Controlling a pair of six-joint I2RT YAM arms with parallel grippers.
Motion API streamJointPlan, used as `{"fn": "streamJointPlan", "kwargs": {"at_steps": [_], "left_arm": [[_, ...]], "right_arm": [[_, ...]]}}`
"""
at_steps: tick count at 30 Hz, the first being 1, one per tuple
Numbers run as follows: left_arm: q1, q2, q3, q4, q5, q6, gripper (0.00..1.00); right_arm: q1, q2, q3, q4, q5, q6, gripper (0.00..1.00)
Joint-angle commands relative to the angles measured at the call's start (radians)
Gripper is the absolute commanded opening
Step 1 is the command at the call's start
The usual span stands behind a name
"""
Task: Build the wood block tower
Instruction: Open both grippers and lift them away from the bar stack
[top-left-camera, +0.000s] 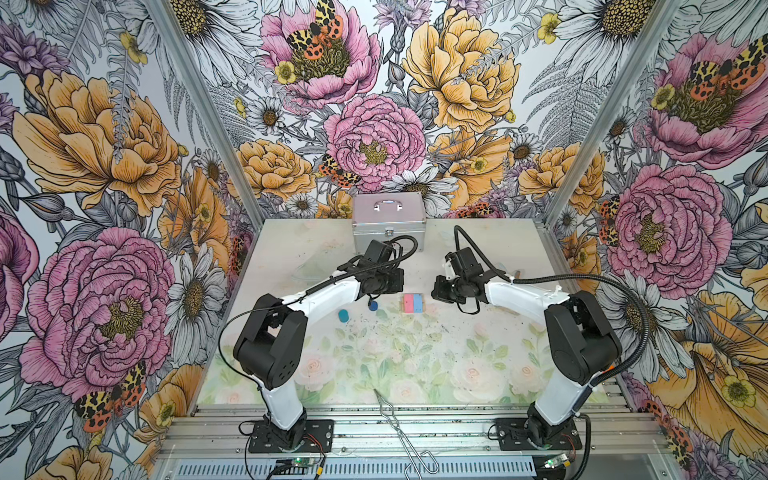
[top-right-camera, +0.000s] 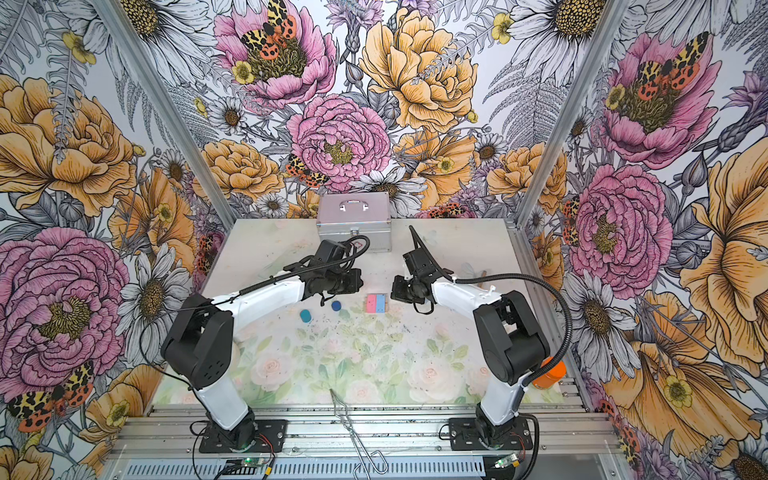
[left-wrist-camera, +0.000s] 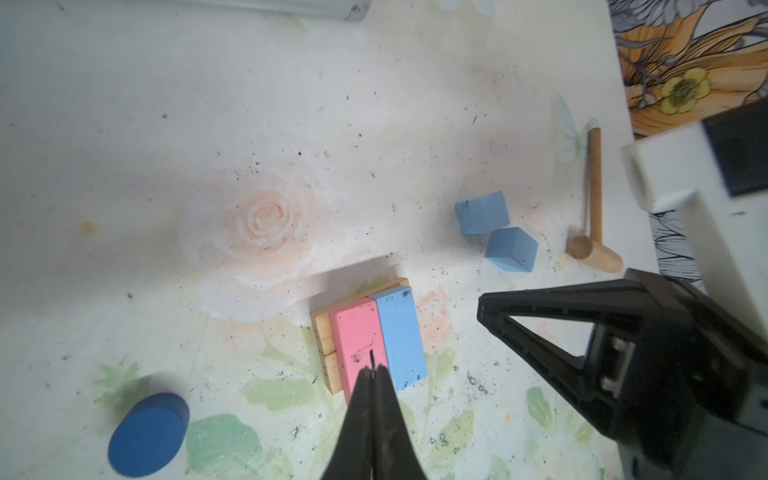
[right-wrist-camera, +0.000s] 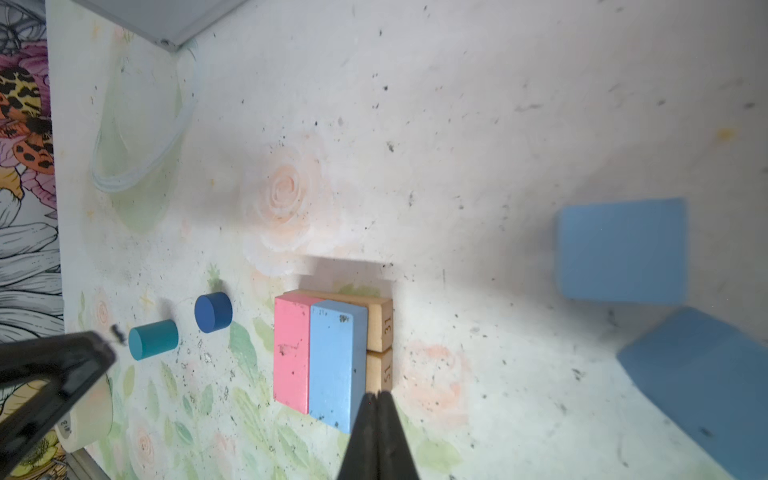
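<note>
Left wrist view: the left tool (left-wrist-camera: 372, 370) is pinched closed and empty, its tips over the pink slab (left-wrist-camera: 359, 345). That slab lies flush beside the light blue slab (left-wrist-camera: 399, 332) on two tan planks (left-wrist-camera: 324, 336) at mid-bench (top-left-camera: 415, 365). The right tool (right-wrist-camera: 376, 395) is also closed and empty, by the planks' ends. In a top view, the dark blue cylinder (top-right-camera: 336, 306) and teal cylinder (top-right-camera: 306, 316) lie at the slabs' nine o'clock, and the silver case (top-right-camera: 353, 222) at twelve. Two light blue cubes (left-wrist-camera: 482, 212) sit loose nearby.

- Silver metal case (top-left-camera: 389, 222) at twelve o'clock on the table (top-left-camera: 415, 374), lid shut (handle folded flat on top).
- Metal tongs (top-left-camera: 398, 430) at six o'clock, lying across the front rail.
- Orange container (top-right-camera: 550, 374) near four o'clock, half hidden.
- Small wooden mallet (left-wrist-camera: 594, 208) lying flat near the table's edge.
- Beige tape roll (right-wrist-camera: 85, 419) beside the table's edge.
</note>
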Motion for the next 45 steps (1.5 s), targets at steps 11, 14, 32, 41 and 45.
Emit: {"fn": "streamJointPlan", "kwargs": {"at_steps": [11, 14, 32, 41, 45], "left_arm": [[0.145, -0.351, -0.236, 0.053, -0.07, 0.079, 0.0], [0.195, -0.46, -0.322, 0.099, -0.055, 0.079, 0.01], [0.263, -0.717, -0.517, 0.227, -0.075, 0.077, 0.69], [0.272, -0.702, -0.521, 0.239, -0.058, 0.073, 0.7], [0.271, -0.701, -0.521, 0.239, -0.054, 0.073, 0.7]], "right_arm": [[-0.057, -0.022, 0.239, -0.306, 0.201, -0.175, 0.14], [-0.064, 0.012, 0.303, -0.365, 0.217, -0.214, 0.26], [-0.068, 0.214, 0.474, -0.503, 0.255, -0.304, 0.64], [-0.061, 0.296, 0.493, -0.505, 0.278, -0.313, 0.64], [-0.058, 0.326, 0.511, -0.505, 0.298, -0.314, 0.64]]}}
